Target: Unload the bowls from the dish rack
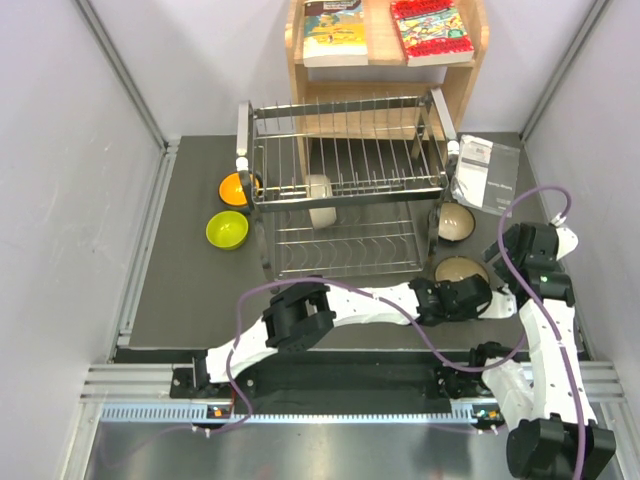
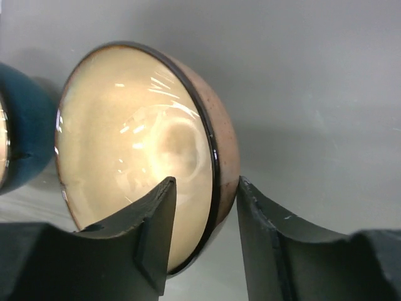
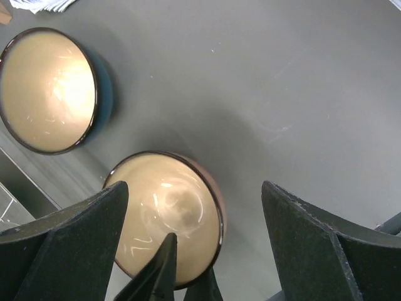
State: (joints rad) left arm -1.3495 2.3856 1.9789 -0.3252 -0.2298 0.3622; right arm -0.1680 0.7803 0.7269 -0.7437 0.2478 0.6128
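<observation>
The pinkish-tan bowl [image 1: 460, 269] sits on the mat right of the dish rack [image 1: 345, 180]. My left gripper [image 1: 478, 293] reaches across to it. In the left wrist view its fingers [image 2: 156, 232] straddle the bowl's [image 2: 135, 150] rim, one inside and one at the outer wall, with gaps showing. My right gripper [image 1: 527, 258] hovers open and empty above that bowl [image 3: 166, 213]. The teal-blue bowl [image 1: 455, 222] stands just behind it. A cream-white bowl [image 1: 321, 200] stands on edge in the rack. The orange bowl [image 1: 238, 188] and lime-yellow bowl [image 1: 227, 230] rest left of the rack.
A wooden shelf with books [image 1: 388, 45] stands behind the rack. A printed sheet [image 1: 487, 172] lies at the back right. Metal rails [image 1: 150, 240] border the mat on the left. The teal-blue bowl also shows in the right wrist view [image 3: 53, 91].
</observation>
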